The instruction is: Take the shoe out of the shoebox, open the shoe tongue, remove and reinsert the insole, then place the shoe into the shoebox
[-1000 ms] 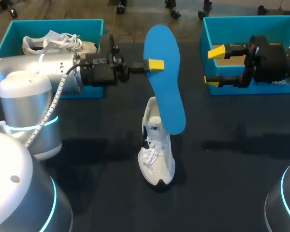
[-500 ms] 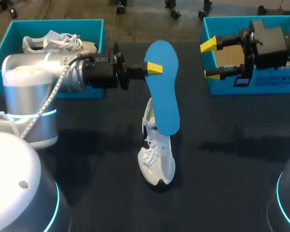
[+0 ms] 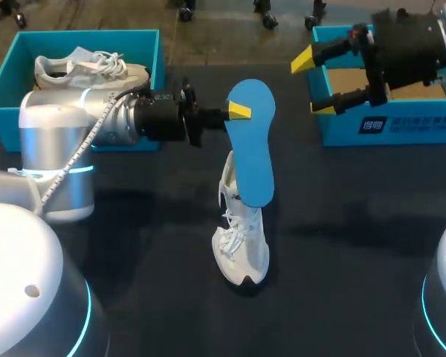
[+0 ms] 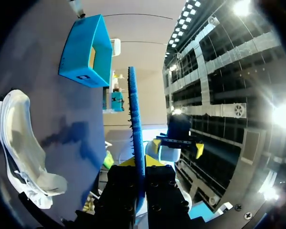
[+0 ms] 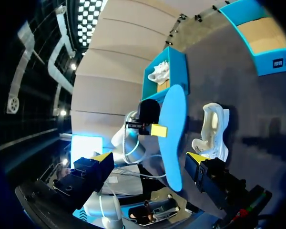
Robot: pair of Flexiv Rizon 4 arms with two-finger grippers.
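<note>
- Dark matte tabletop underneath everything, crossing the head view from side to side.
- Near its middle, a white lace-up sneaker resting on its sole, toe toward the camera, heel end farther off, laces loose over the front.
- Over the sneaker, a flat blue foam insole held off the table, roughly level and well above the sneaker.
- Left gripper reaching in from the left side and pinching the insole near its far end, with a yellow tip flat on the visible face. In the left wrist view, insole edge-on and clamped between the two fingers, with the sneaker lying off to one side on the table.
- Right gripper hanging over the near left corner of a teal cardboard shoebox, fingers spread wide with nothing between them, well apart from the insole.
- From the right wrist view, the insole and the pinching yellow tip straight ahead of the spread fingers, the sneaker just beside the insole.
- Teal cardboard shoebox at the table's far right, open, with bare brown floor showing inside.
- At the far left, a second teal open box holding another pale sneaker with its laces on top.
</note>
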